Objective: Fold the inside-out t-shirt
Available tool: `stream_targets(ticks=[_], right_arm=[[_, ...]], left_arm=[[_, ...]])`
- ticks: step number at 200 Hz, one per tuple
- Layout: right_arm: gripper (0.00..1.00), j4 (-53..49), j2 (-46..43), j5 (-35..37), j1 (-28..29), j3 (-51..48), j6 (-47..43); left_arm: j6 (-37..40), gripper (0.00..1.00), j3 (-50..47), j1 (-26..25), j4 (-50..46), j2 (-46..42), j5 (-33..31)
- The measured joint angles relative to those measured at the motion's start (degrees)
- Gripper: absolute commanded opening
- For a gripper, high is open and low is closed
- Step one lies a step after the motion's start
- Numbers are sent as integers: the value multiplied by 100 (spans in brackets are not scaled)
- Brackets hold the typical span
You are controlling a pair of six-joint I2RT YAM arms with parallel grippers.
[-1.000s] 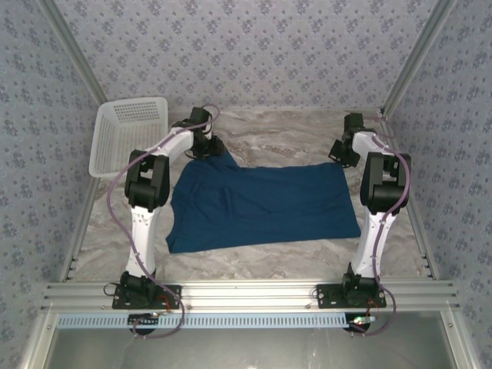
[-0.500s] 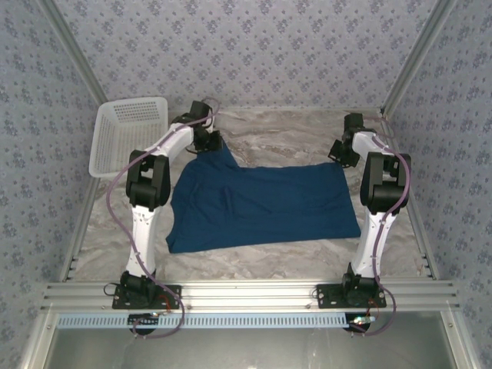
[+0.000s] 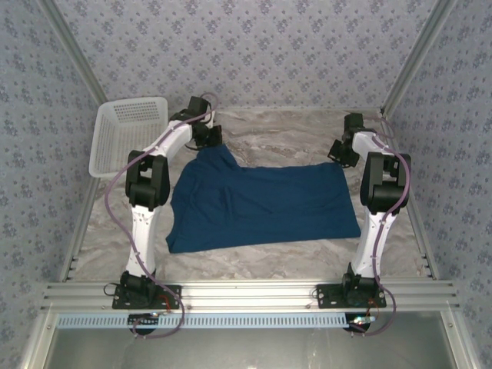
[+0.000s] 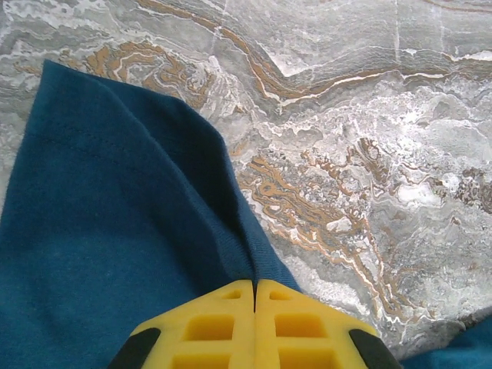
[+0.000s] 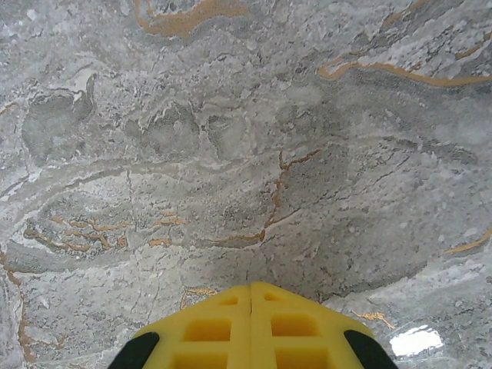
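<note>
The dark blue inside-out t-shirt (image 3: 261,204) lies spread flat across the middle of the marble table. Its far left corner is drawn up into a peak. My left gripper (image 3: 209,141) is at that peak, shut on a fold of the shirt's hem. In the left wrist view the yellow fingertips (image 4: 254,283) meet with the blue cloth (image 4: 115,231) pinched between them, and the cloth hangs away to the left. My right gripper (image 3: 336,151) is just beyond the shirt's far right corner. It is shut (image 5: 251,287) over bare marble and holds nothing.
A white lattice basket (image 3: 127,134) stands at the far left, beside the left arm. Bare marble (image 3: 284,134) runs between the two grippers at the back. Patterned walls and metal rails (image 3: 407,77) close in the table.
My left gripper has closed on the shirt's far left corner and drawn it slightly toward the back. The right arm has not moved.
</note>
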Motion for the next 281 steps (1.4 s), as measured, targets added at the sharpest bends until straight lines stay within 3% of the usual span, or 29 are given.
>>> stream_targets(ticks=[91, 150, 178, 212, 281], right_arm=[[6, 7, 0, -42, 0, 61, -122], [6, 7, 0, -61, 11, 61, -122], [6, 7, 0, -85, 17, 61, -125], [6, 7, 0, -129, 17, 61, -127], [6, 7, 0, -146, 26, 61, -166]], left_arm=[[-173, 3, -192, -22, 282, -251, 44], [-601, 36, 1668, -256, 236, 911, 623], [-581, 41, 2247, -378, -15, 1176, 732], [-315, 44, 2378, -321, -337, 1167, 208], [380, 51, 2433, 293, -831, 1292, -1167]])
